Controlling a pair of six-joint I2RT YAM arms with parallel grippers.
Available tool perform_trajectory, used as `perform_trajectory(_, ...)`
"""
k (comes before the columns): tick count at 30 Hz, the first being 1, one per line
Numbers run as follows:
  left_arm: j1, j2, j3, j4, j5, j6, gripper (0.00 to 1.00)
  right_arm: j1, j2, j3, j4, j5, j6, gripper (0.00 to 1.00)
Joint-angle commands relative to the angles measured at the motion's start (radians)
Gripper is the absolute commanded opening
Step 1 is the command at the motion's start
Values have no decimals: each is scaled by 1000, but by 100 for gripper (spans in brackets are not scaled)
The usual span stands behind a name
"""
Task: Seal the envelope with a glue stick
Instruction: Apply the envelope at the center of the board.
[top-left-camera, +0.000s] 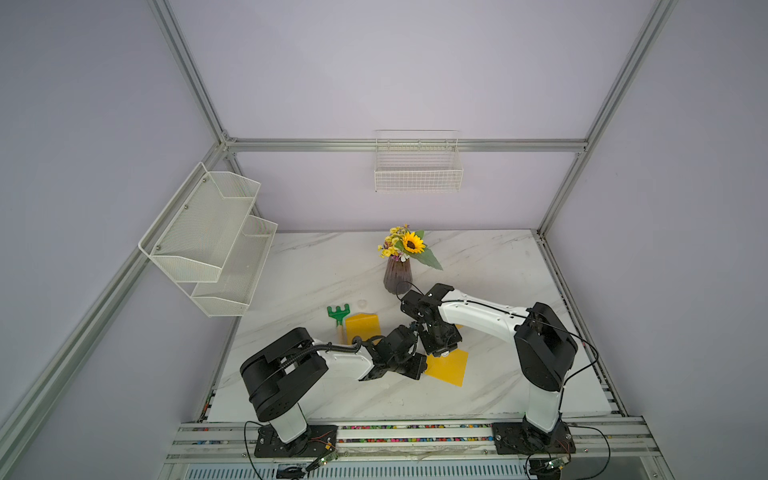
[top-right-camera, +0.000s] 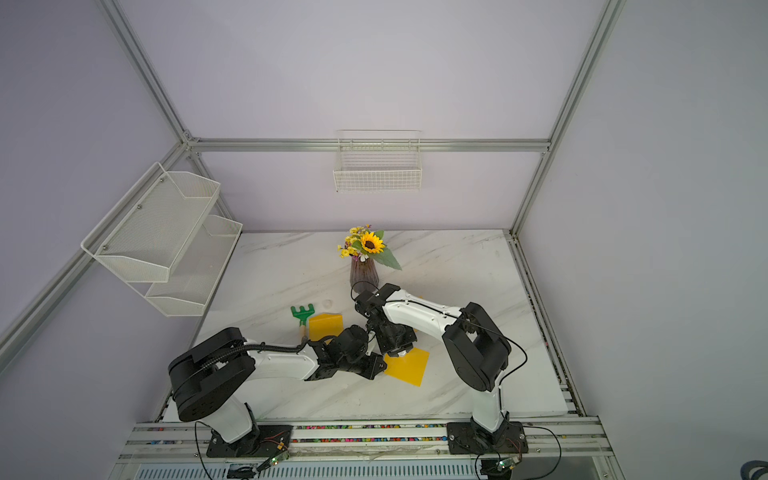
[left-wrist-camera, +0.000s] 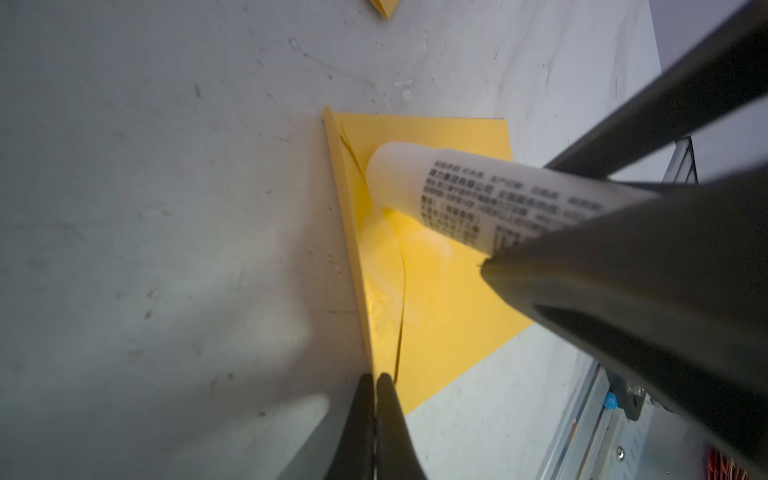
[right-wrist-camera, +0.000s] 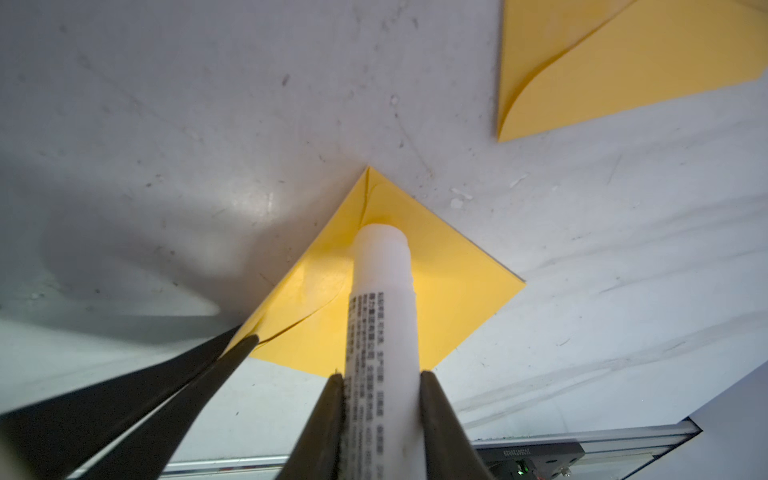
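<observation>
A yellow envelope (top-left-camera: 448, 369) (top-right-camera: 409, 366) lies flat on the marble table (top-left-camera: 316, 270), between my two arms. In the left wrist view my left gripper (left-wrist-camera: 375, 377) is shut, pinching the envelope (left-wrist-camera: 449, 291) at the edge of its flap. My right gripper (right-wrist-camera: 381, 376) is shut on the glue stick (right-wrist-camera: 382, 299), a white tube with grey print. The tube's bare end presses on the envelope (right-wrist-camera: 457, 282) beside the curved flap line. The glue stick (left-wrist-camera: 457, 195) leans down onto a shiny patch of the paper. In both top views the two wrists hide most of the stick.
A second yellow envelope (top-left-camera: 361, 326) (right-wrist-camera: 623, 62) lies to the left, next to a green toy rake (top-left-camera: 338, 313). A vase of flowers (top-left-camera: 397, 278) stands just behind the right wrist. A mesh shelf (top-left-camera: 208, 241) hangs on the left wall and a wire basket (top-left-camera: 417, 172) on the back wall.
</observation>
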Motion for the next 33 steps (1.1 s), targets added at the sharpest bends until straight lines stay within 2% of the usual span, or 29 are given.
perform_trajectory(1, -9, -5, 17, -12, -11, 33, 0, -1, 21, -42, 11, -37, -7, 0)
perform_trajectory(7, -9, -3, 18, -11, -12, 32, 0, -1, -22, -51, -17, -248, -73, 0)
perform_trajectory(10, -9, -4, 17, -14, -13, 33, 0, 0, -23, -48, -49, -246, -82, 0)
perform_trajectory(14, -10, -6, 17, -13, -16, 32, 0, 0, -17, -64, -20, -304, -93, 0)
perform_trajectory(20, -9, -2, 18, -17, -16, 32, 0, 0, 3, -67, -78, -225, -106, 0)
perform_trajectory(25, -9, 5, 27, -22, -11, 35, 0, -2, 20, -47, -143, -54, -74, 0)
perform_trajectory(33, -10, 6, 29, -26, -13, 34, 0, -2, 66, 14, -57, 27, -34, 0)
